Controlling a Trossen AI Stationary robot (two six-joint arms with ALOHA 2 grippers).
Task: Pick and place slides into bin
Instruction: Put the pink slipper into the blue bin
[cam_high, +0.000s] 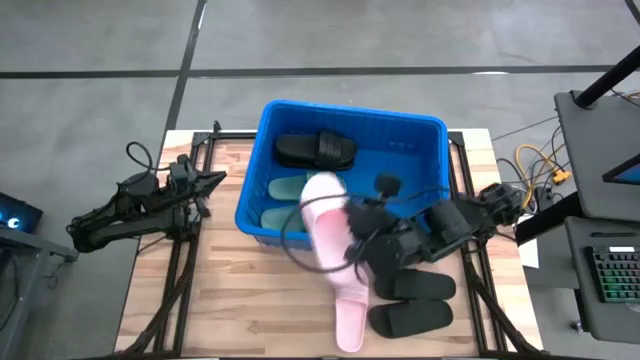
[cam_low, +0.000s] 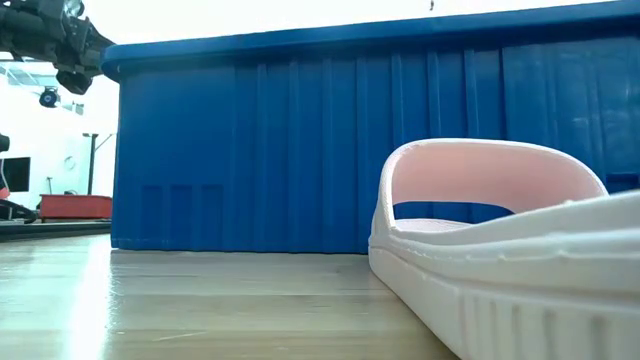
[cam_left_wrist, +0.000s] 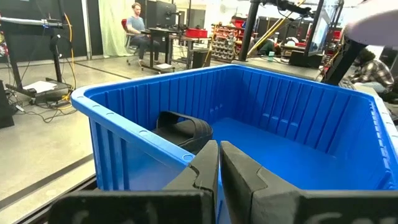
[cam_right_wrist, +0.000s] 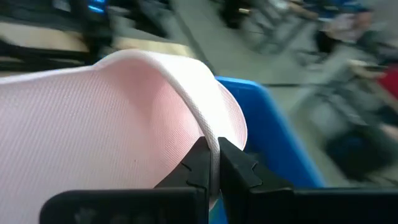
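The bin (cam_high: 262, 175) is the biggest thing in front of me, a bright blue ribbed crate sitting at the far middle of the wooden table (cam_high: 250, 320). Inside it, a black slide (cam_high: 316, 150) lies near the far wall, and a dark green pair (cam_high: 280, 200) lies on the floor of the crate toward its near left corner.

My right gripper (cam_right_wrist: 212, 163) is pinching the thin edge of a pink slide (cam_high: 325, 225), its fingers pressed tight on the rim. That slide hangs tilted over the bin's near wall, its toe end above the crate. The second pink slide (cam_high: 350, 318) lies flat on the table just in front of the bin. Two more black slides (cam_high: 412, 303) lie side by side on the table to the right of it, beneath my right arm.

My left gripper (cam_left_wrist: 219, 163) waits off the bin's left side, above the table edge, its fingers pressed together on nothing, pointed at the crate's corner.

A person (cam_left_wrist: 135, 28) sits at a desk in the room beyond.
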